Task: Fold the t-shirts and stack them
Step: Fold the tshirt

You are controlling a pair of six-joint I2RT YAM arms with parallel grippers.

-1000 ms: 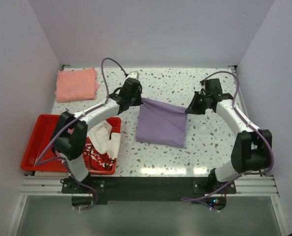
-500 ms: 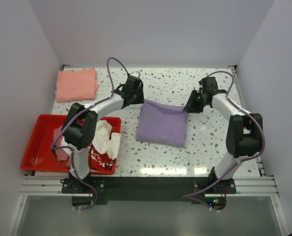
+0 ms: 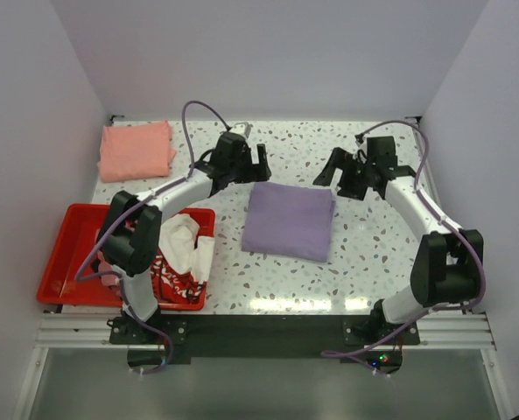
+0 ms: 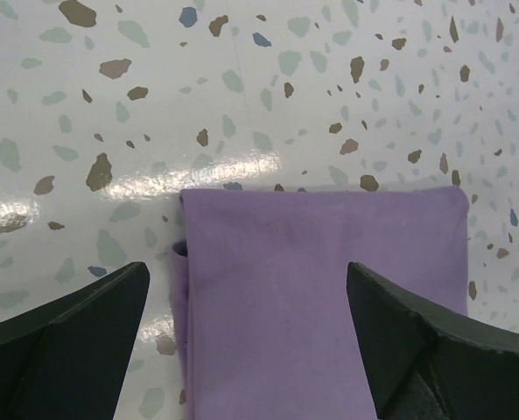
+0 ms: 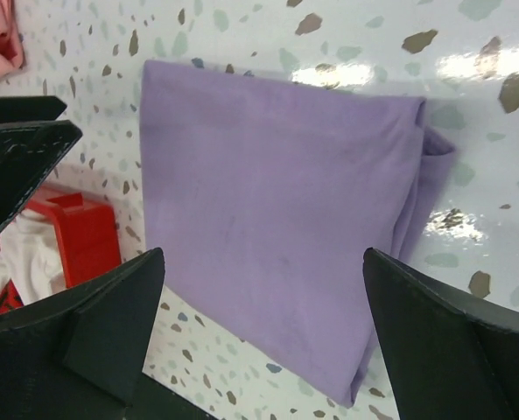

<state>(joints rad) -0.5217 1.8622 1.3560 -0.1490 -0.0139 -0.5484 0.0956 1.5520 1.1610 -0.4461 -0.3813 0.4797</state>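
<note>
A lavender t-shirt (image 3: 289,220) lies folded flat in a rectangle on the speckled table. My left gripper (image 3: 259,164) stands open just above its far left corner, and my right gripper (image 3: 333,175) stands open above its far right corner. Neither holds any cloth. In the left wrist view the lavender t-shirt (image 4: 320,289) fills the space under the open left gripper (image 4: 248,271). The right wrist view shows the same t-shirt (image 5: 277,175) under the open right gripper (image 5: 263,254). A salmon-pink t-shirt (image 3: 136,150) lies folded at the far left.
A red tray (image 3: 66,254) at the near left holds a crumpled white t-shirt with red print (image 3: 185,249) and a bit of pink cloth (image 3: 108,265). The left arm reaches over the tray. Walls close in the table on the left, right and back.
Both grippers have gone from shut to open and let go of the lavender t-shirt's far corners. The far edge has dropped flat onto the table, and both grippers have drawn back a little.
</note>
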